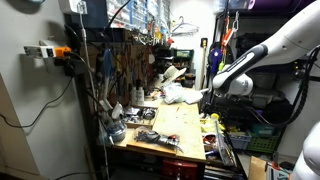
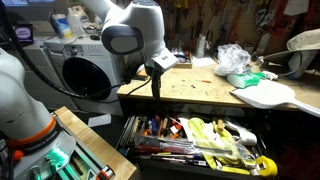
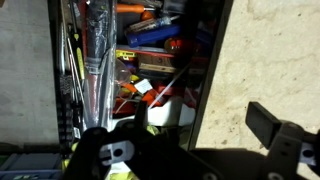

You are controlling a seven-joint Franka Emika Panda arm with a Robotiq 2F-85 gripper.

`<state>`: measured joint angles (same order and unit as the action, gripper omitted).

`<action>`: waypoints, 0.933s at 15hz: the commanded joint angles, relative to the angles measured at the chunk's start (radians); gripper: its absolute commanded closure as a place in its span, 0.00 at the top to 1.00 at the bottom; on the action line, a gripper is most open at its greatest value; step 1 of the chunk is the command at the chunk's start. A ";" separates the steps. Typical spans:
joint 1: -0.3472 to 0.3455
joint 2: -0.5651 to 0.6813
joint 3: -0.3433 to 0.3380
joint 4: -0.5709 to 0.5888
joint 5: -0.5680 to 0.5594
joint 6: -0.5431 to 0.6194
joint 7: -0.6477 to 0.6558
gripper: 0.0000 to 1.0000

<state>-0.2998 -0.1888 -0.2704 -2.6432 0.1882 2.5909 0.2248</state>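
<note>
My gripper [image 2: 154,88] hangs over the front left edge of a wooden workbench top [image 2: 195,86], just above it, and holds nothing. In the wrist view the gripper [image 3: 185,140] is open, with one finger pad over the bare wood [image 3: 270,60] and the other side over an open drawer [image 3: 150,60]. The drawer [image 2: 200,140] sits pulled out below the bench edge, full of screwdrivers, pliers and other hand tools. In an exterior view the gripper [image 1: 208,95] sits at the bench's side, above the drawer [image 1: 221,148].
A crumpled clear plastic bag [image 2: 232,58], a green item [image 2: 246,77] and a white paddle-shaped board [image 2: 266,96] lie on the bench. A white machine [image 2: 80,70] stands behind the arm. A pegboard of tools [image 1: 120,65] backs the bench [image 1: 175,125].
</note>
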 commanded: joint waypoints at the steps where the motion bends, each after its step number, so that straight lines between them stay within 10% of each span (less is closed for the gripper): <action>1: -0.002 -0.001 0.002 0.001 -0.001 -0.002 0.003 1.00; 14: -0.021 0.089 -0.111 0.046 0.166 -0.037 -0.116 1.00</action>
<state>-0.3118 -0.1613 -0.3232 -2.6340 0.2500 2.5898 0.2108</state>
